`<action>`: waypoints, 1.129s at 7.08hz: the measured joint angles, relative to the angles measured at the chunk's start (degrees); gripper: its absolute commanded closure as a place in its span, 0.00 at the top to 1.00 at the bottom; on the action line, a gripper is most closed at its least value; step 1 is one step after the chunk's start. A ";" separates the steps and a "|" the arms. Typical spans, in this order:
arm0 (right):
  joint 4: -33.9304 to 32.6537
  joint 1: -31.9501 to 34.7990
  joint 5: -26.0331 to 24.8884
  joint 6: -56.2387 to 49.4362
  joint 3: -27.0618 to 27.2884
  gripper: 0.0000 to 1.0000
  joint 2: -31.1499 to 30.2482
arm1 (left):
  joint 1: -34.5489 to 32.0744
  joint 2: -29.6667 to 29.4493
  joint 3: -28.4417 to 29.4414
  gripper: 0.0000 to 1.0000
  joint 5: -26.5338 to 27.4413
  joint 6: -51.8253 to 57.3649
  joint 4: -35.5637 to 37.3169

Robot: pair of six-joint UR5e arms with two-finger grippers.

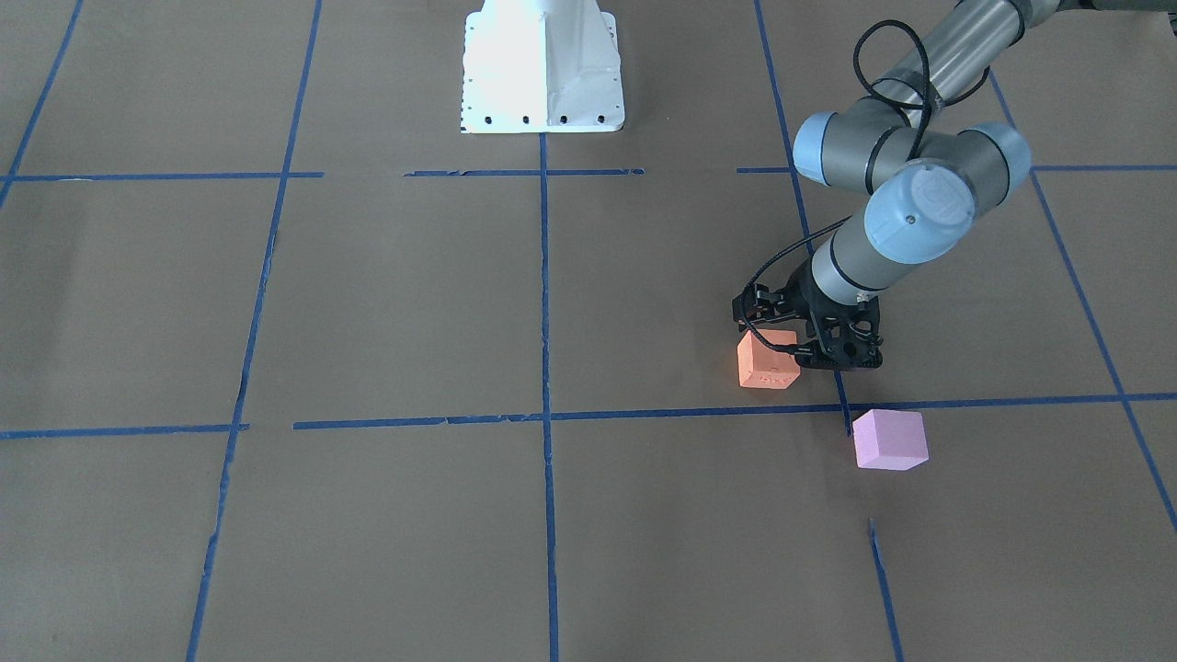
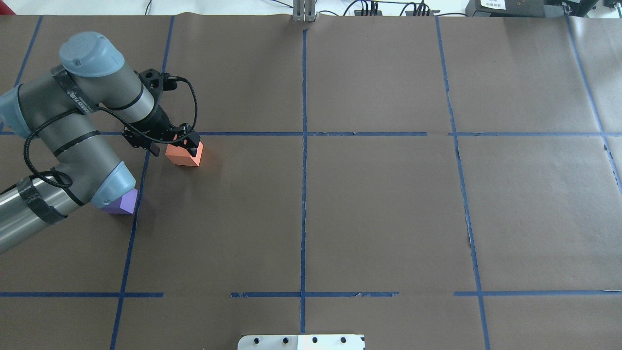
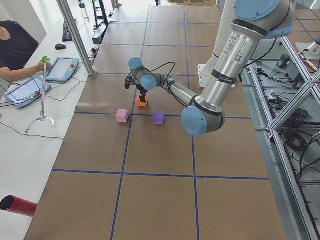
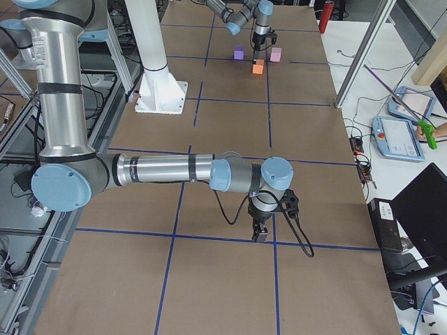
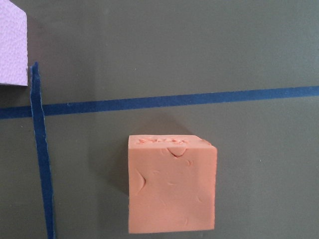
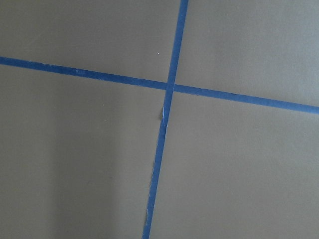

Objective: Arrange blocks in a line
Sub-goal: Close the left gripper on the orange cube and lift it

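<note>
Orange block (image 2: 183, 156) — just beneath left hand (image 2: 187, 143)

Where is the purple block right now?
Overhead view: the purple block sits far left, partly under the left arm, nearer the robot than the orange block.

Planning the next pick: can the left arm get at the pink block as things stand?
Probably yes. The left gripper is at the orange block, and the pink block sits apart close by, with nothing on it or against it.
</note>
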 measured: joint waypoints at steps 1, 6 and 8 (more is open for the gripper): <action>0.00 0.00 0.00 0.01 0.00 1.00 0.00 | 0.03 -0.09 0.24 1.00 0.39 -0.01 -0.09; 0.00 0.02 0.00 0.04 0.00 1.00 0.00 | 0.35 -1.46 4.68 1.00 1.08 -2.56 -4.52; 0.00 0.02 0.00 0.04 0.00 1.00 0.00 | 0.46 -1.75 6.12 0.94 1.87 -3.20 -6.11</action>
